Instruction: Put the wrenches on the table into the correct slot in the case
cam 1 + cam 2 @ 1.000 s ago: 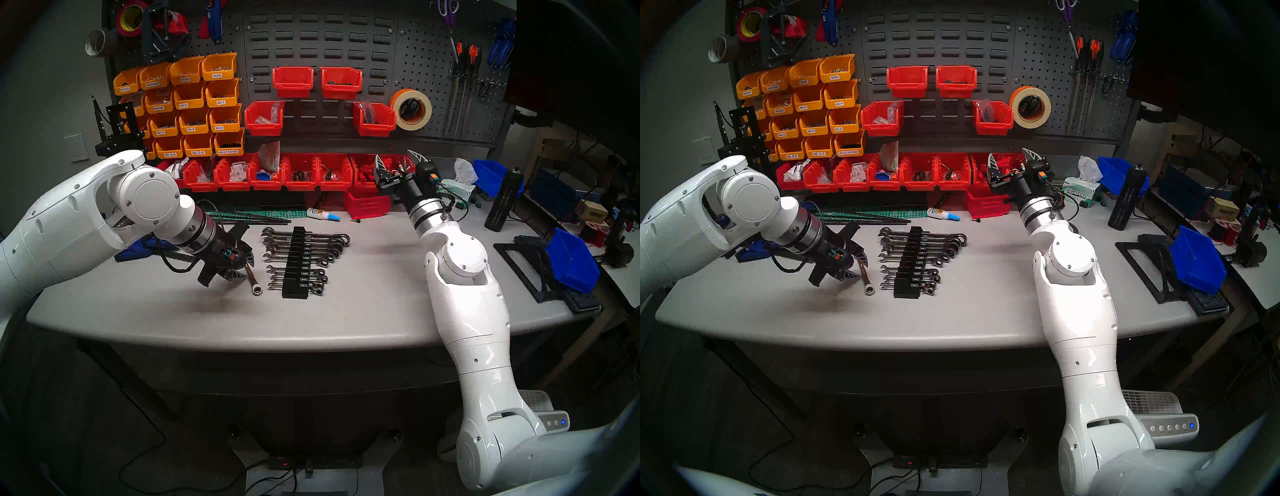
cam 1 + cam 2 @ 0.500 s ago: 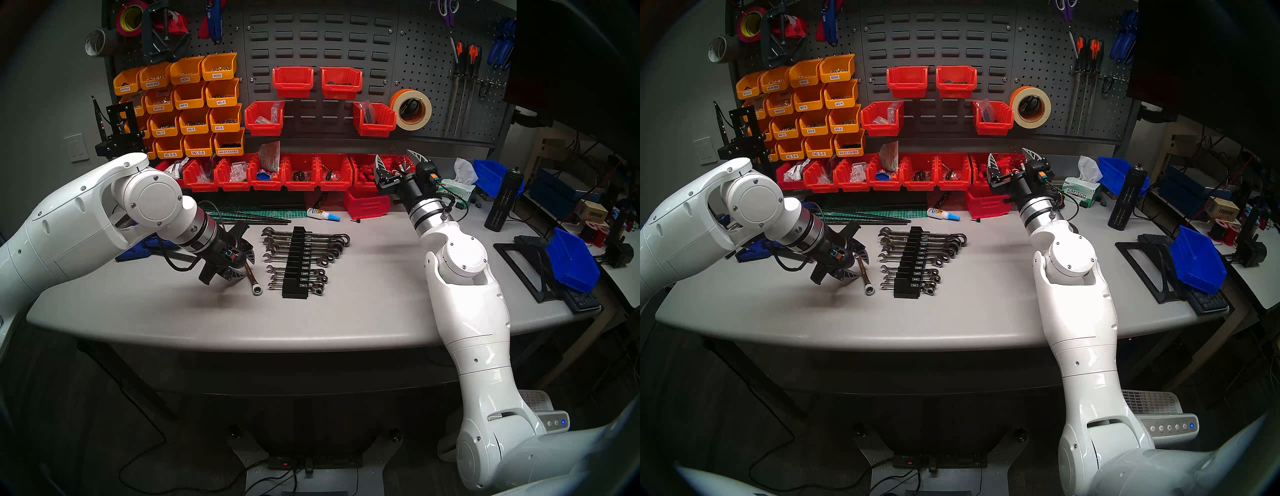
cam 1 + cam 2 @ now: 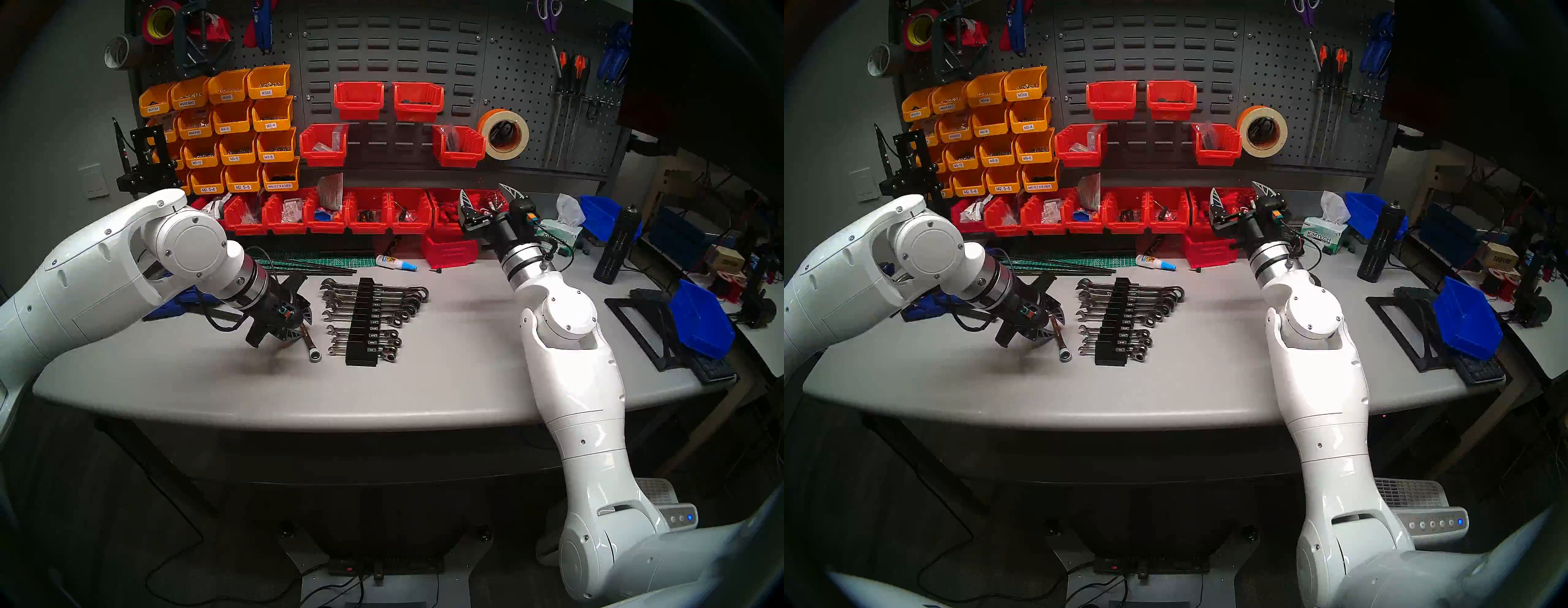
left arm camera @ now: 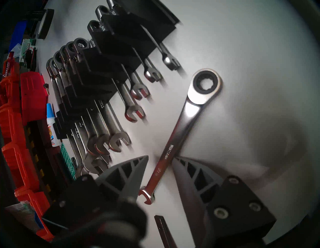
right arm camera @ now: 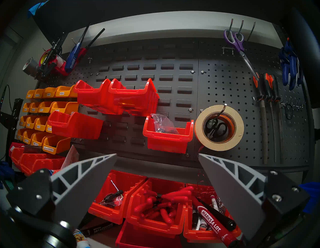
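Observation:
A chrome wrench (image 3: 309,342) (image 3: 1062,346) lies loose on the grey table (image 3: 445,382), just left of the black case (image 3: 360,322) (image 3: 1113,327), its ring end towards me. My left gripper (image 3: 302,322) (image 3: 1053,325) hangs low over its shank. In the left wrist view the wrench (image 4: 180,131) runs between the fingers of this gripper (image 4: 160,158). The jaws are open: one finger touches the shank and the other stands a gap away. Several wrenches fill the case (image 4: 110,57). My right gripper (image 3: 483,191) (image 5: 157,155) is open and empty, raised at the back by the red bins.
A glue bottle (image 3: 396,263) and a red bin (image 3: 449,252) stand behind the case. A blue tool (image 3: 169,305) lies under my left forearm. A dark flat bar (image 4: 162,228) lies near the wrench's open end. A black stand with a blue bin (image 3: 700,322) is at the right.
My left arm has crept right and slightly down, bringing its gripper closer over the loose wrench. The wrench and the right arm have not moved.

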Controlling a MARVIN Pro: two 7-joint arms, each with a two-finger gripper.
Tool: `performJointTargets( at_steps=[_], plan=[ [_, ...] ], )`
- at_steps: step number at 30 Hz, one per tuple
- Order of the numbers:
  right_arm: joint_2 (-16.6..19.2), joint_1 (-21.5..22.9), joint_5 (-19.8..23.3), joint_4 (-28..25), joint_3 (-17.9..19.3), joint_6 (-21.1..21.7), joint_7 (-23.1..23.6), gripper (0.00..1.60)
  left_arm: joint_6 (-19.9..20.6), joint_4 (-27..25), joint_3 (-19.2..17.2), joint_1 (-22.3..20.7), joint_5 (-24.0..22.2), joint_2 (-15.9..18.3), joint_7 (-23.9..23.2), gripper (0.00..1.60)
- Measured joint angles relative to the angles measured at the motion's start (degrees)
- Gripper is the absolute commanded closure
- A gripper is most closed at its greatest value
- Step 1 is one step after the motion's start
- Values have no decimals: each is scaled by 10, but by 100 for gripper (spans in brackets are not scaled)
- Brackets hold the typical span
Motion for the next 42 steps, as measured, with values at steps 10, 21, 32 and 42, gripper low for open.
performJointTargets(
  at_steps=[10, 21, 32, 42],
  plan=[
    [0, 0, 0, 0, 0, 0, 0, 0, 14, 2, -1, 1, -3, -3, -10, 98],
    [0, 0, 0, 0, 0, 0, 0, 0, 27, -1, -3, 1, -18, 0, -15, 110],
    [0, 0, 0, 0, 0, 0, 0, 0, 37, -13, -6, 1, -31, 9, -26, 160],
    [0, 0, 0, 0, 0, 0, 0, 0, 44, -20, -9, 0, -44, 20, -45, 160]
  ],
)
